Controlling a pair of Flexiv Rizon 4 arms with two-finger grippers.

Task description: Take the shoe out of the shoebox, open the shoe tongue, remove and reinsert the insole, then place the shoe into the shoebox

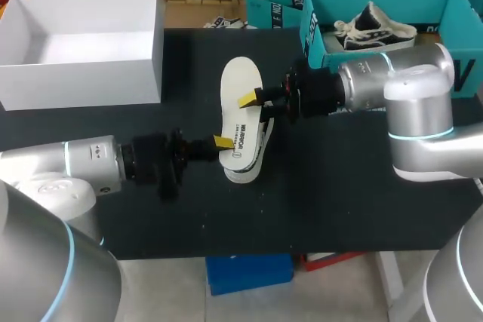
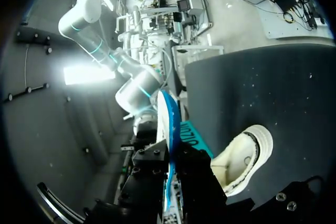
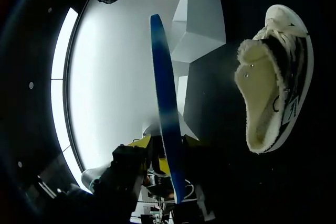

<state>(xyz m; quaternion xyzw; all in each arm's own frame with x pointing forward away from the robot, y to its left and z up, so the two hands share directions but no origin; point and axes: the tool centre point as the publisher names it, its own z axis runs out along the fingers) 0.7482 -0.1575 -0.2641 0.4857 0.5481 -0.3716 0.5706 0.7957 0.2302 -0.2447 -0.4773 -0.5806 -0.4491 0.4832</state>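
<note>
Showing insole (image 1: pixel 241 88) over shoe (image 1: pixel 249 165) at mid-worktop (image 1: pixel 339 201) — L end effector (image 1: pixel 223 142) pinching its heel end, R end effector (image 1: pixel 249 99) clamped on a side edge. Thin, light, prob. floppy foam — grip edges, not the centre.

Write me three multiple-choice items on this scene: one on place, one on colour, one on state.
1. The shoe lies: A hanging from a pincer; B on the table, under the insole; C atop the insole.
2. The insole's upper face is: A red; B white; C green.
3. The insole is: A inside the shoe; B flat on the table; C gripped by both pincers.
Key: B, it rests on the black tabletop; B, white in the head view; C, the left pincer and right pincer each clamp it.
</note>
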